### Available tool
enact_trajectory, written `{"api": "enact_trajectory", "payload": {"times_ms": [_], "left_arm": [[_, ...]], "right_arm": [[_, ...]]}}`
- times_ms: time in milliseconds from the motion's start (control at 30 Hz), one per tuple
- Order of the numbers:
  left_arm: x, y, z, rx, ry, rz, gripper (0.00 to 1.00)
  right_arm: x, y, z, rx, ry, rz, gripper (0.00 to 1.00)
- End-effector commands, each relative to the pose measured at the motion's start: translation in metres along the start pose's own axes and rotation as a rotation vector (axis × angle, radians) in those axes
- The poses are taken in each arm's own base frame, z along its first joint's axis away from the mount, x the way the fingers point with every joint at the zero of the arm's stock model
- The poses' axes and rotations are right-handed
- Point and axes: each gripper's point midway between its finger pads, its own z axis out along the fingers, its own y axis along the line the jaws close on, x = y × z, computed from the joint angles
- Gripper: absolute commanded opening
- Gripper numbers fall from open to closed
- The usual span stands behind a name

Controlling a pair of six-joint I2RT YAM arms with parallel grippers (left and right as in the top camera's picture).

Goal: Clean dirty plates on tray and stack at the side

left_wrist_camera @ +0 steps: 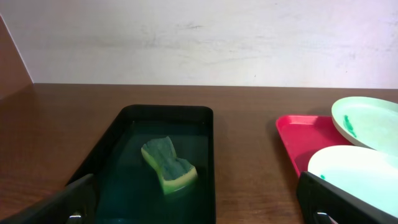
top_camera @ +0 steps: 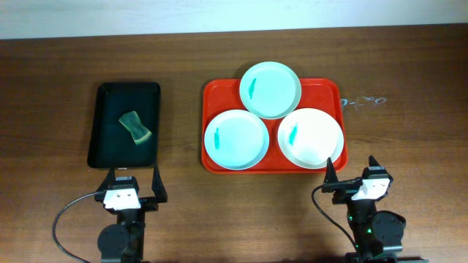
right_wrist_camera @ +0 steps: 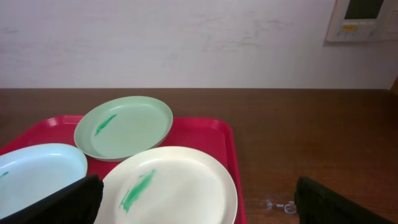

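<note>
Three plates lie on the red tray [top_camera: 212, 102]. A mint plate [top_camera: 270, 89] is at the back, a light blue plate [top_camera: 235, 139] at front left, a white plate [top_camera: 311, 136] at front right. Each has a small teal smear. In the right wrist view the mint plate [right_wrist_camera: 124, 127], the white plate [right_wrist_camera: 171, 186] and the blue plate [right_wrist_camera: 37, 174] lie on the tray [right_wrist_camera: 211, 134]. My left gripper [top_camera: 134, 181] is open and empty near the table's front edge. My right gripper [top_camera: 352, 169] is open and empty just in front of the tray's right corner.
A black tray [top_camera: 126, 124] at the left holds a green and yellow sponge [top_camera: 135, 126]; the sponge also shows in the left wrist view [left_wrist_camera: 169, 165]. A small white scribble [top_camera: 365, 101] marks the wood right of the red tray. A wall bounds the table's far edge.
</note>
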Motion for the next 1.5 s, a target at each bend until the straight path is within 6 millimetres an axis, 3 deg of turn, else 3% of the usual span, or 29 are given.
{"api": "enact_trajectory", "payload": {"times_ms": [0, 900, 933, 967, 1000, 1067, 1167, 1200, 1300, 1400, 1467], "left_arm": [[0.002, -0.003, 0.0, 0.015, -0.001, 0.02, 0.99], [-0.004, -0.003, 0.0, 0.016, -0.022, 0.018, 0.99], [-0.006, -0.011, 0.0, 0.059, -0.033, 0.005, 0.99], [-0.009, -0.034, -0.003, 0.199, -0.04, -0.007, 0.99], [-0.018, -0.055, -0.01, 0.324, -0.08, 0.0, 0.99], [-0.056, -0.091, -0.034, 0.557, -0.252, 0.046, 0.99], [-0.11, -0.11, -0.072, 0.692, -0.531, 0.141, 0.99], [-0.13, -0.11, -0.086, 0.696, -0.625, 0.161, 0.99], [-0.159, -0.1, -0.091, 0.625, -0.661, 0.146, 0.99], [-0.191, -0.075, -0.08, 0.445, -0.624, 0.13, 0.99], [-0.207, -0.061, -0.056, 0.354, -0.459, 0.086, 0.99]], "right_arm": [[0.003, 0.001, 0.0, -0.004, 0.003, -0.004, 0.98], [0.003, 0.001, 0.0, -0.003, 0.004, -0.004, 0.98], [0.003, 0.001, 0.0, -0.003, 0.004, -0.004, 0.98], [0.003, 0.001, 0.0, -0.003, 0.004, -0.004, 0.98], [0.003, 0.001, 0.0, -0.003, 0.004, -0.004, 0.98], [0.003, 0.001, 0.0, -0.003, 0.004, -0.004, 0.98], [0.003, 0.001, 0.0, -0.003, 0.004, -0.004, 0.98], [0.003, 0.001, 0.0, -0.003, 0.004, -0.004, 0.98], [0.003, 0.001, 0.0, -0.003, 0.004, -0.004, 0.98], [0.003, 0.001, 0.0, -0.003, 0.004, -0.004, 0.99], [0.003, 0.001, 0.0, -0.003, 0.003, -0.004, 0.98]]}}
